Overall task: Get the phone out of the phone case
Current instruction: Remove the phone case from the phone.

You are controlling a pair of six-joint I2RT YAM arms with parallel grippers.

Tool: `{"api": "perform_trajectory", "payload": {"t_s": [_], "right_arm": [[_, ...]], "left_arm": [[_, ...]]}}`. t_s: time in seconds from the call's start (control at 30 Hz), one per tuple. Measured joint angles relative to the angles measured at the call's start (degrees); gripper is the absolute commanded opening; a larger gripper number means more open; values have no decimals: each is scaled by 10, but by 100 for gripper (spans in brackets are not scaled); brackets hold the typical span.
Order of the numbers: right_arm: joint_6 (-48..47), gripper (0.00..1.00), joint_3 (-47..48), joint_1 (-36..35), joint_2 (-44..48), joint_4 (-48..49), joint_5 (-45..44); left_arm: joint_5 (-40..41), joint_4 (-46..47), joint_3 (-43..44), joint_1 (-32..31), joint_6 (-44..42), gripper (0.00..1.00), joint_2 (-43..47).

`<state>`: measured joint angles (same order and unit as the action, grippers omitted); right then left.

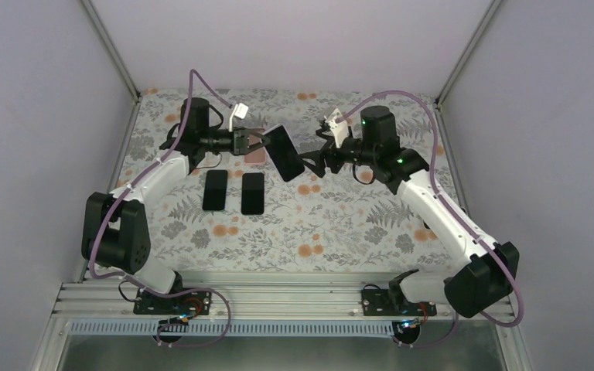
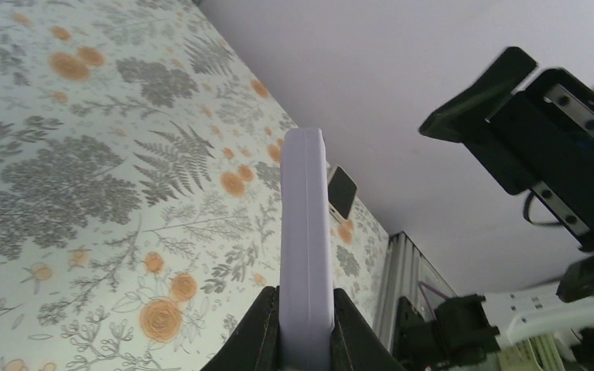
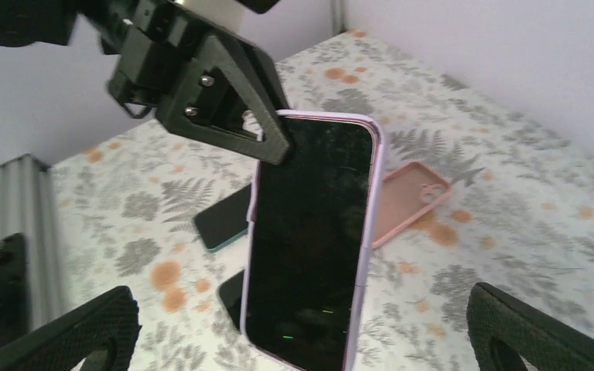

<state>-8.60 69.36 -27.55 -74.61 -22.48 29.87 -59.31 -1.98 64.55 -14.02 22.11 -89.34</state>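
Top view: both arms reach toward the far middle of the table [image 1: 340,232]. The left gripper [image 1: 263,143] clamps the cased phone [image 1: 286,154] aloft, with the right gripper [image 1: 313,165] beside the phone's lower end.
Left wrist: the fingers [image 2: 267,332] pinch the lilac phone case [image 2: 306,232], seen edge-on.
Right wrist: the right fingers [image 3: 85,328] are spread wide either side of the phone, touching nothing.

Top external: high above the near edge, looking down on the whole table [image 1: 317,232], distant | Left wrist: close, facing 3 o'clock, edge-on to the cased phone [image 2: 307,232] | Right wrist: close, facing 9 o'clock, onto its screen | Shared: that phone, all views.
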Motion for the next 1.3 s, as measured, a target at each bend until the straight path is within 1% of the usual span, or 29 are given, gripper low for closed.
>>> {"api": "perform_trajectory", "payload": {"t_s": [0.07, 0.23, 0.43, 0.57, 0.67, 0.87, 0.97, 1.03, 1.07, 1.13, 1.17, 1.27, 1.3], "right_arm": [[6, 100, 0, 12, 1, -9, 37], [39, 94, 0, 52, 2, -34, 141], [73, 91, -15, 59, 10, -43, 191], [90, 75, -35, 59, 15, -41, 214], [101, 58, -49, 59, 15, -39, 233], [120, 32, -58, 59, 16, -32, 258], [122, 14, -59, 59, 16, -28, 266], [119, 6, -59, 59, 16, -27, 275], [116, 4, -60, 59, 17, -28, 282], [110, 4, -64, 59, 19, -27, 298], [108, 4, -64, 59, 20, -27, 303], [106, 4, -65, 59, 20, -25, 312], [109, 4, -64, 59, 20, -26, 309]], "left_arm": [[-21, -8, 2, -2, -15, 2, 0], [-58, -64, 41, -22, -72, 2, 0], [-89, -125, 99, -71, -142, 2, 6], [-91, -170, 125, -103, -183, 2, 7], [-89, -194, 136, -122, -202, 2, 7], [-80, -232, 153, -131, -231, 2, 6], [-75, -247, 163, -134, -245, 2, 1], [-71, -254, 169, -136, -253, 2, -4], [-75, -258, 171, -136, -256, 3, -8], [-91, -267, 174, -135, -257, 7, -12], [-91, -268, 175, -135, -258, 11, -13], [-89, -269, 177, -135, -258, 38, -13], [-81, -267, 179, -136, -260, 45, -13]]}}
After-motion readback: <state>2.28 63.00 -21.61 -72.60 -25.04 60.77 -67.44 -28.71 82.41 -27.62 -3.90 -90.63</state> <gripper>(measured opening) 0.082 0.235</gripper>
